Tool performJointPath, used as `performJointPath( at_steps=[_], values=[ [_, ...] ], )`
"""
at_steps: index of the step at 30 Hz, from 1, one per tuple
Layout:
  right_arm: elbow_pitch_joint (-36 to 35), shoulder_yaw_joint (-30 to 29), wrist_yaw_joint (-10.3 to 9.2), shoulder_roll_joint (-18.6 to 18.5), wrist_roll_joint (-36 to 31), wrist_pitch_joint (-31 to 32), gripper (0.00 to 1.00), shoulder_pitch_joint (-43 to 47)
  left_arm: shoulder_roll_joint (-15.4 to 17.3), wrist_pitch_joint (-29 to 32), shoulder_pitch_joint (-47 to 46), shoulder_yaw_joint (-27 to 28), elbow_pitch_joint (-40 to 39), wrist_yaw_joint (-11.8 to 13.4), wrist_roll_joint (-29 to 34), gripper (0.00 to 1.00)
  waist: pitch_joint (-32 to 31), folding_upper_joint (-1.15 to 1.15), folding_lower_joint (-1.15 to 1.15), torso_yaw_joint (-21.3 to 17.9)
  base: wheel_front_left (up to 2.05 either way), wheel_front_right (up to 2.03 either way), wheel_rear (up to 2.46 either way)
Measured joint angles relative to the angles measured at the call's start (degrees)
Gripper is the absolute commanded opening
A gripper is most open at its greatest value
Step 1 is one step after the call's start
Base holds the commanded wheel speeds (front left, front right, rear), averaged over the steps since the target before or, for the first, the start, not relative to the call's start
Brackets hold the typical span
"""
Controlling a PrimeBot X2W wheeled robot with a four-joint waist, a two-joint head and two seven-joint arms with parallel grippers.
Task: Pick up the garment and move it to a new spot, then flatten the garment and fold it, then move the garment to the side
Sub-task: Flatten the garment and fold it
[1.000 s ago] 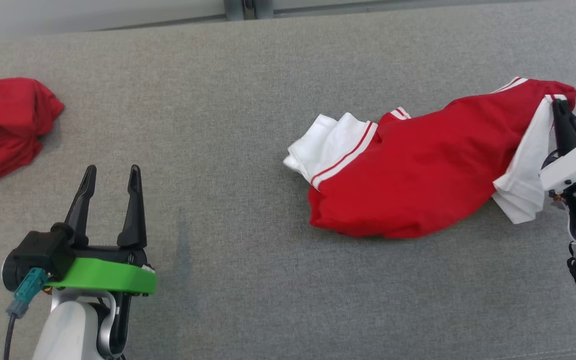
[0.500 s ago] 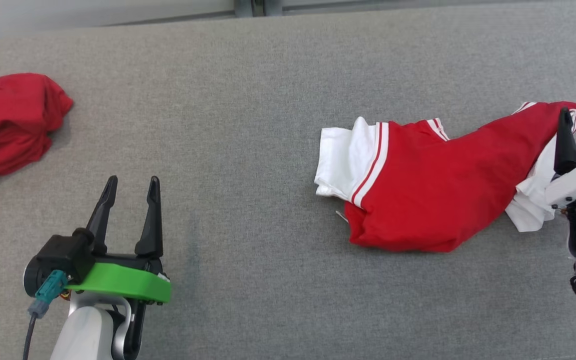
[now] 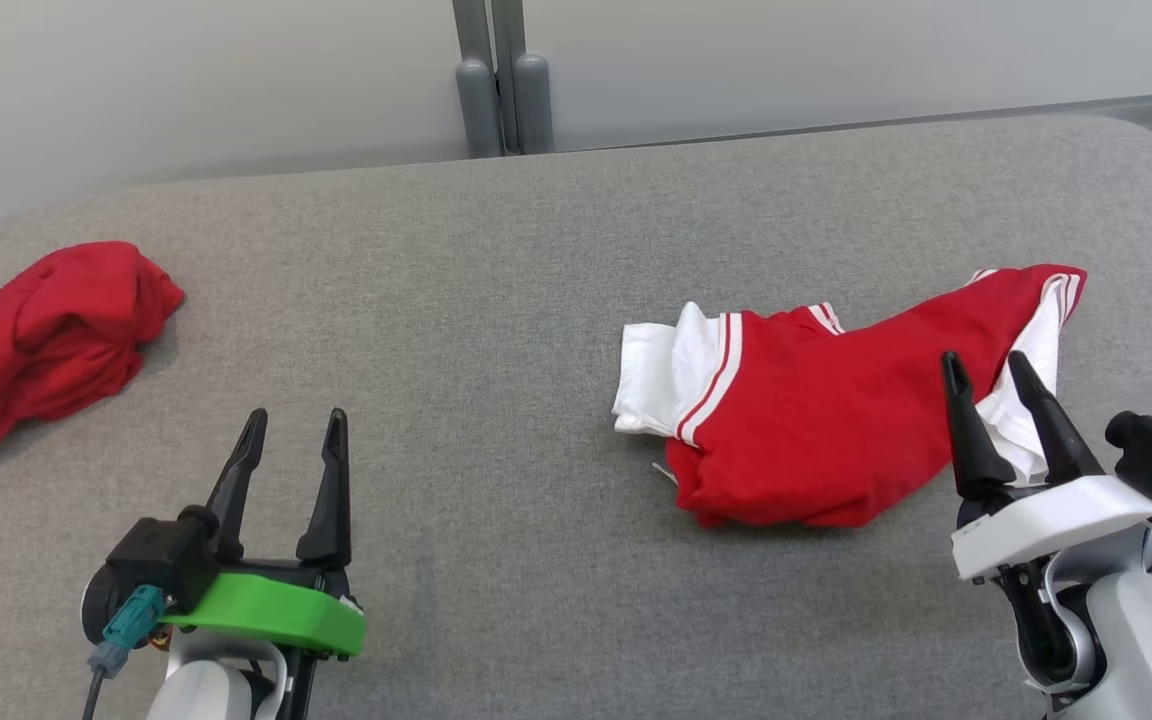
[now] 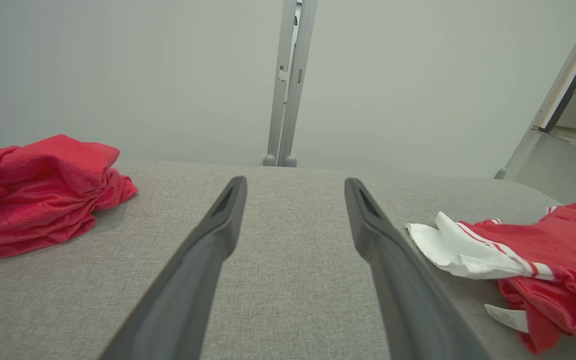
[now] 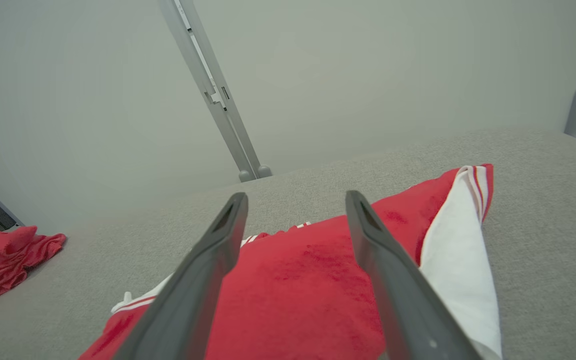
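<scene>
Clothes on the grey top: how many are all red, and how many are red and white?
All red: 1, the crumpled red garment on the robot's left.
Red and white: 1, the striped shirt on the robot's right.
Total: 2 pieces of clothing.

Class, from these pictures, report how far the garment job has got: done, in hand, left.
Done, it seems, the move: the garment lies on the table, free of both grippers. In hand: nothing; the right gripper hovers over its edge, the left gripper waits apart, jaws open. Left: it is rumpled, so flattening, folding, moving aside.
</scene>
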Motion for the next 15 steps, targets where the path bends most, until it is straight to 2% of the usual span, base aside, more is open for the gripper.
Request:
performJointPath(
  at_steps=[4, 7, 10, 15],
  values=[
    [-0.7, 1.5, 0.0, -0.8, -0.3, 1.7, 1.0, 0.1, 0.0, 0.0, 0.1, 0.3, -0.1, 0.0, -0.3, 1.0, -0.4, 0.0, 0.0, 0.5, 0.0, 0.0, 0.0],
    [-0.7, 2.9, 0.0, -1.6, -0.3, 4.2, 1.0, -3.3, 0.0, 0.0, 0.1, 0.2, -0.3, 0.0, -0.3, 1.0, -0.2, 0.0, 0.0, 1.2, 0.0, 0.0, 0.0],
    [1.3, 5.3, 0.0, -2.0, 0.8, 10.2, 1.0, -8.7, -0.1, 0.0, -0.3, 0.2, -0.5, 0.0, -0.3, 1.0, 0.5, 0.0, 0.0, 2.0, 0.0, 0.0, 0.0],
    [9.0, 8.8, 0.02, -3.3, 1.1, 21.9, 1.0, -21.0, -0.6, 0.0, -2.0, -0.3, -0.8, 0.0, -0.4, 1.0, 2.2, 0.0, 0.0, 4.4, 0.0, 0.0, 0.0]
  ],
)
